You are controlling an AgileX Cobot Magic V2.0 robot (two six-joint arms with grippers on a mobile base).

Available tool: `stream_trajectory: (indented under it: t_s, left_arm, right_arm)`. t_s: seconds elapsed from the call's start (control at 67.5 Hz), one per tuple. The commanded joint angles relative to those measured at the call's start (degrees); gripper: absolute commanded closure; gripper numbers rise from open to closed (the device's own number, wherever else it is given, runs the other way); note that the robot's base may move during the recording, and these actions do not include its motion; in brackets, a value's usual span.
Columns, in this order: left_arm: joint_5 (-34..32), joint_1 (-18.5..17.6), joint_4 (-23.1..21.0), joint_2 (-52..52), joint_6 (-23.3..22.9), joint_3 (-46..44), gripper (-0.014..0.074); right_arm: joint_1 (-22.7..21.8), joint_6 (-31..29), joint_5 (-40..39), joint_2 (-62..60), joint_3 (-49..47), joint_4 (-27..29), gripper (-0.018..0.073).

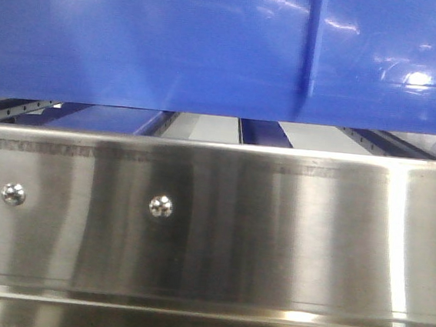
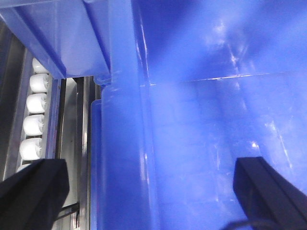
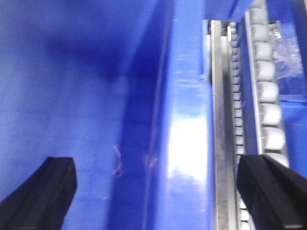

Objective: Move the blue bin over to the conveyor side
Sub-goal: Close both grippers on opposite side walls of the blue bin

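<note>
Straddling blue bin (image 2: 192, 120) wall, left tool (image 2: 151, 188), right tool (image 3: 158, 191), seen wrist-only

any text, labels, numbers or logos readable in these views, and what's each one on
No readable text in any view.
blue bin: plain glossy walls, no label or print showing.
steel rail: a faint row of fine marks along its top edge, too small and blurred to read; may not be text at all.
white rollers: no markings.
</note>
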Motion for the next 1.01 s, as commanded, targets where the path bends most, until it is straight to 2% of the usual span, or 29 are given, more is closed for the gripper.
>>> stream_trajectory:
  t_s: [0.0,0.193,0.311,0.504,0.993]
  left_arm:
    - [-0.5,0.3,-0.4,0.1,0.3,0.1,-0.0003]
    - [-0.5,0.3,-0.4,0.9,0.3,1.1,-0.0003]
    - [-0.5,2.0,-1.4,0.8,0.5,3.1,-0.0003]
    - [-0.5,6.5,-7.9,0.7,4.2,3.9,-0.0003]
    - [-0.5,4.5,-7.0,0.7,5.1,3.9,-0.0003]
  right_arm:
    - [-0.3,0.6,-0.6,0.1,-0.3,-0.3,0.0]
    - [-0.3,0.6,-0.6,0.1,-0.3,-0.3,0.0]
    - [-0.3,0.6,-0.6,0.1,-0.3,-0.3,0.0]
    - [-0.3,0.6,-0.6,0.1,-0.3,-0.3,0.0]
    - [-0.3,0.6,-0.6,0.1,-0.3,-0.3,0.0]
